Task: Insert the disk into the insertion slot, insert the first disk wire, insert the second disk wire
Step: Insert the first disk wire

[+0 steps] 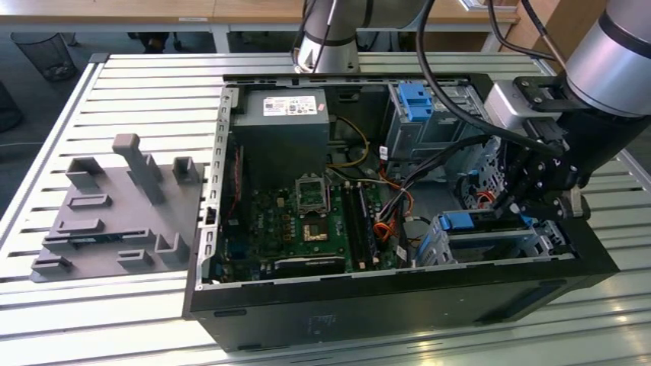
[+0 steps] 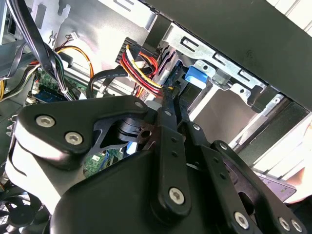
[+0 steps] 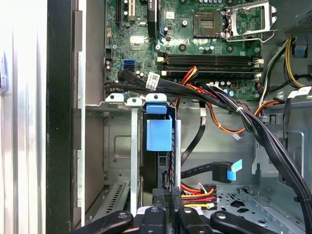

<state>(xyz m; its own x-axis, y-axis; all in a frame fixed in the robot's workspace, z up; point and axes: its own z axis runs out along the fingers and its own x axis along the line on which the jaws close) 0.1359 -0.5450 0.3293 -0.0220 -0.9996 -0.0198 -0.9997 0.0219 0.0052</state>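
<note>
The disk sits inside the insertion slot, its blue carrier tab at one end, so the first step looks done. The gripper hangs at the slot's other end, fingers drawn together, apparently pinching the end of the disk in its carrier, beside the plug of the first disk wire, a red-yellow-black bundle. The second disk wire, probably the black lead with a blue tab, lies loose beside the slot. Seating the plug calls for squaring it to the disk's socket, then a straight push

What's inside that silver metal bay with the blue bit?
The disk, in its blue carrier, sits in the insertion slot. The pincer covers the end nearest it, so that part is hidden.
</note>
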